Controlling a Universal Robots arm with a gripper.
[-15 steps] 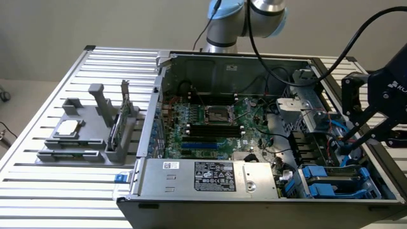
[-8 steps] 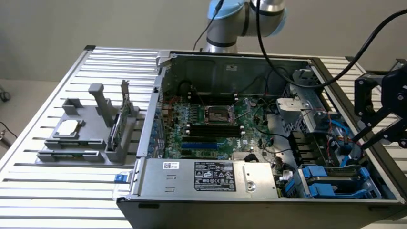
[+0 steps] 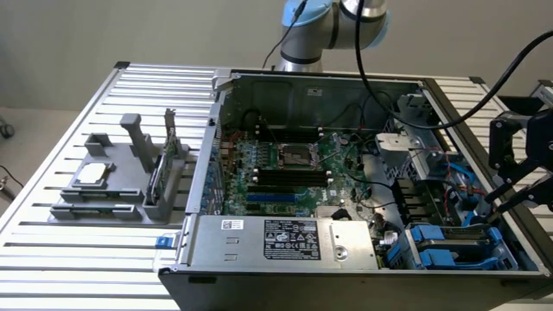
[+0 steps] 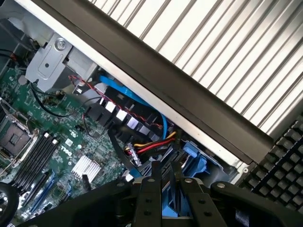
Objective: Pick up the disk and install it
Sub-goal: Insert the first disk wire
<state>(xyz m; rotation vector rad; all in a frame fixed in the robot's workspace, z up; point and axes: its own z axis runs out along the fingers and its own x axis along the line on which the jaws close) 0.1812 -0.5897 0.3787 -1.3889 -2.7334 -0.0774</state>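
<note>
The disk (image 3: pixel 451 241), a grey drive in a bright blue carrier, sits low in the drive bay at the near corner of the open computer case (image 3: pixel 311 97), on the exterior view's right. My black gripper (image 3: pixel 486 219) reaches down near its outer end from that side. In the wrist view the blue carrier (image 4: pixel 195 158) shows between and beyond the two black fingers (image 4: pixel 150 189), and my gripper (image 4: pixel 165 165) is nearly shut with a narrow gap. Most of the drive body is hidden under the fingers and the bay.
Red, yellow and blue cables (image 4: pixel 151 144) run just beside the bay, under the case's dark rim (image 4: pixel 189 99). The motherboard (image 3: pixel 285 168) and power supply (image 3: pixel 285 240) fill the case. A grey fixture (image 3: pixel 112 188) holding a silver chip (image 3: pixel 93 173) and green card (image 3: pixel 160 172) stands on the exterior view's left.
</note>
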